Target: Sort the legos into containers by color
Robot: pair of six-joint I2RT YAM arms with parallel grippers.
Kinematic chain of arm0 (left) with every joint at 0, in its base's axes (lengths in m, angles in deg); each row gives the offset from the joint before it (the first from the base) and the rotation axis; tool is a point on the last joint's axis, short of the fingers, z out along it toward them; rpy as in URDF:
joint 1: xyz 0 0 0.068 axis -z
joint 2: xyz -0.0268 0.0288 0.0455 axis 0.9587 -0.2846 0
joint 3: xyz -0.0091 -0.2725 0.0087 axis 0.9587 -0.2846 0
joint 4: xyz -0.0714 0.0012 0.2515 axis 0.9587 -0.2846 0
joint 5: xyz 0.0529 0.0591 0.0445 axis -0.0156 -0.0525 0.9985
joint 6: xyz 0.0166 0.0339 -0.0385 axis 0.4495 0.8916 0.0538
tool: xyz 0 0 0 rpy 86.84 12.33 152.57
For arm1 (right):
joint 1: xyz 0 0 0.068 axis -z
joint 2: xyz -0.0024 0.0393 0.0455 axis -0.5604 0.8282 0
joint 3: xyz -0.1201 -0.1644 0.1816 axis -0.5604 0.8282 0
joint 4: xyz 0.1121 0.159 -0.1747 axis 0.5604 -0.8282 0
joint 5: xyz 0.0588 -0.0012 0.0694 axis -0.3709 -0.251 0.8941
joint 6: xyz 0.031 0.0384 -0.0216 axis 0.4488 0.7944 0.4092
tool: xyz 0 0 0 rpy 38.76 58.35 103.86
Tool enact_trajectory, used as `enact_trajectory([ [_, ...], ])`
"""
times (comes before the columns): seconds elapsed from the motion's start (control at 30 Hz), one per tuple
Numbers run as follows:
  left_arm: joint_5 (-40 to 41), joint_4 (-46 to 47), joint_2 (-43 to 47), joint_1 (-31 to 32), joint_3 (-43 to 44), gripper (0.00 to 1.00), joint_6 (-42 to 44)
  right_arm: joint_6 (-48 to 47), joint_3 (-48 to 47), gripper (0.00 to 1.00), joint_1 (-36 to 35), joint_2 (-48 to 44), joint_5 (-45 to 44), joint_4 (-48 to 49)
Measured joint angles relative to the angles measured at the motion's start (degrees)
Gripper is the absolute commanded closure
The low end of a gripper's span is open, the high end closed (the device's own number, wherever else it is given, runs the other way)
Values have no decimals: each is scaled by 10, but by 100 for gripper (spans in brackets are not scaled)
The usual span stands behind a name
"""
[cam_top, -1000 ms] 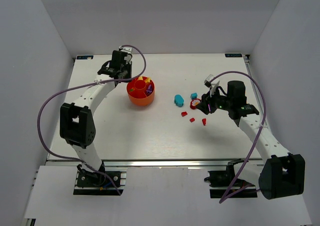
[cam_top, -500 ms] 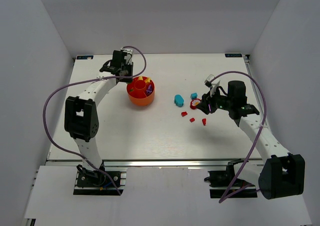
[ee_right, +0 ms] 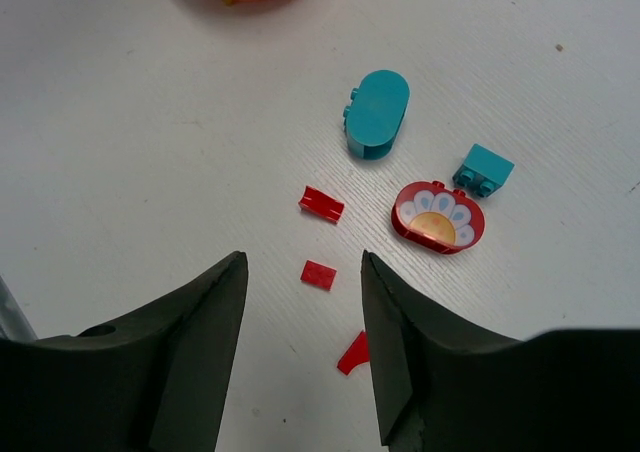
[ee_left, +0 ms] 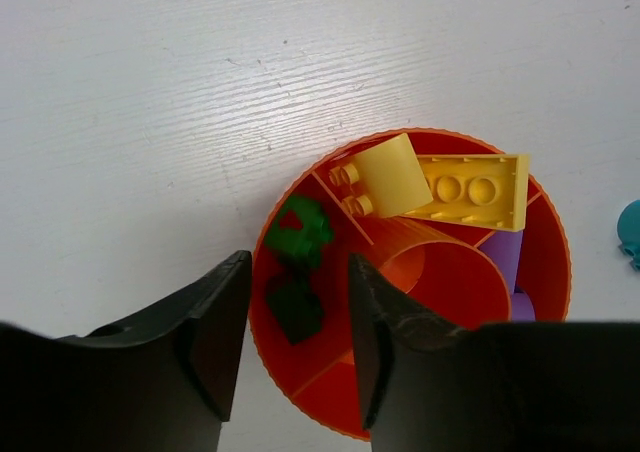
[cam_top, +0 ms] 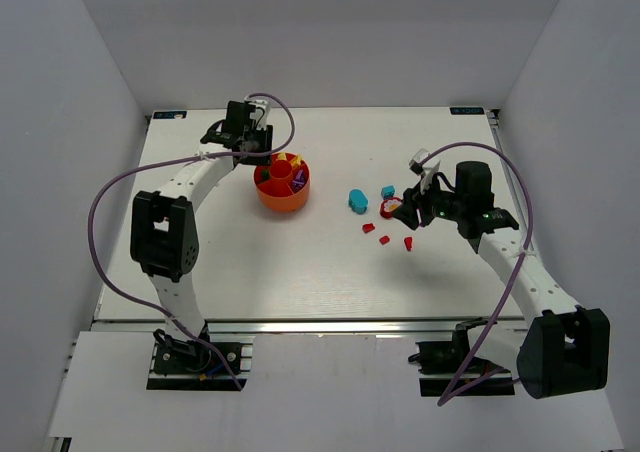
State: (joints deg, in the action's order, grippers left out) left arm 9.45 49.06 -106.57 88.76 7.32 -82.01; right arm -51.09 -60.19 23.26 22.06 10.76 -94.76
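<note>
Bright, even overhead light casts faint soft shadows; the white table (cam_top: 300,272) glares mildly along its near edge

Your left gripper (ee_left: 297,272) reaches into the overhead view's upper left, jaws parted and empty. Your right gripper (ee_right: 300,262) hangs at middle right, jaws also apart.

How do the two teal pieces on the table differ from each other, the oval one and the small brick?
Size: the oval piece is clearly larger than the small brick.
Shape: the oval piece has rounded ends; the small brick has square corners.
Place: the small brick lies close beside the red flower piece; the oval piece lies farther from it.
Both are teal, and both lie on the table, not in the tub.
</note>
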Motion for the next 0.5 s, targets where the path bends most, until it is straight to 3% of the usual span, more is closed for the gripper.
enact_trajectory([
  [0.13,0,-4,0,-2,6,44,-3,-5,0,38,0,3,4,-3],
  [0.27,12,-11,3,-2,18,50,-13,-25,0,42,0,5,16,-17],
  [0.3,18,-12,7,-2,18,64,-17,-33,0,45,0,6,18,-19],
  [0.4,26,-6,43,-2,2,88,-37,-67,-1,63,0,13,19,-23],
  [0.47,13,17,102,-2,-45,90,-48,-93,-8,67,-1,30,18,-33],
  [0.5,2,22,131,-2,-68,85,-51,-109,-15,60,0,43,17,-39],
])
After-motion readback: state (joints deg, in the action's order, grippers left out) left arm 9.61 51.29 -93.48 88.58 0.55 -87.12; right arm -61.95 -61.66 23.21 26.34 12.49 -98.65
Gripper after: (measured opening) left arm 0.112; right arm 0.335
